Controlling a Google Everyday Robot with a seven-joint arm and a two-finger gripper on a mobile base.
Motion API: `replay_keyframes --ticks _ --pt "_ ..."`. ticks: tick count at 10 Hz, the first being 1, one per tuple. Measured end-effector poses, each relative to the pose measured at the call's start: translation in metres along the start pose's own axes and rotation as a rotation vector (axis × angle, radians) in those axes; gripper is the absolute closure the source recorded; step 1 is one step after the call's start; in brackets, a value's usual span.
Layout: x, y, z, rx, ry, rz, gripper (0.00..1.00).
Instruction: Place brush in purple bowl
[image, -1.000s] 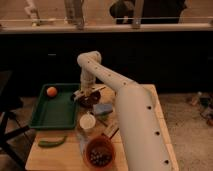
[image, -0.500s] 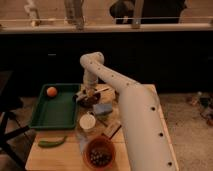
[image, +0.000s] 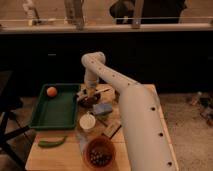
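The tool (image: 90, 94) hangs over the purple bowl (image: 88, 100), covering most of it.

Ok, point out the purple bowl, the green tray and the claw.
purple bowl (image: 88, 101), camera view, on its near rim under the claw.
green tray (image: 56, 111), camera view, on its bare floor.
claw (image: 90, 92), camera view, at its tip just above the purple bowl.

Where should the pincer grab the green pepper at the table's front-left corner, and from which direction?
Grip the green pepper across its narrow mid-body, coming straight down from above. It lies flat and lengthwise on bare table, so both long sides look free. The pincer is now over the purple bowl, beside the green tray.
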Motion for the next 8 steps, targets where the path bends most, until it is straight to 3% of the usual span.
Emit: replay_keyframes --ticks 3,8 --pt "0.0003 -0.001 -0.0004 0.004 -0.002 0.007 0.2" --pt "0.0009 -0.0017 -0.0022 0.012 -0.006 0.011 0.2"
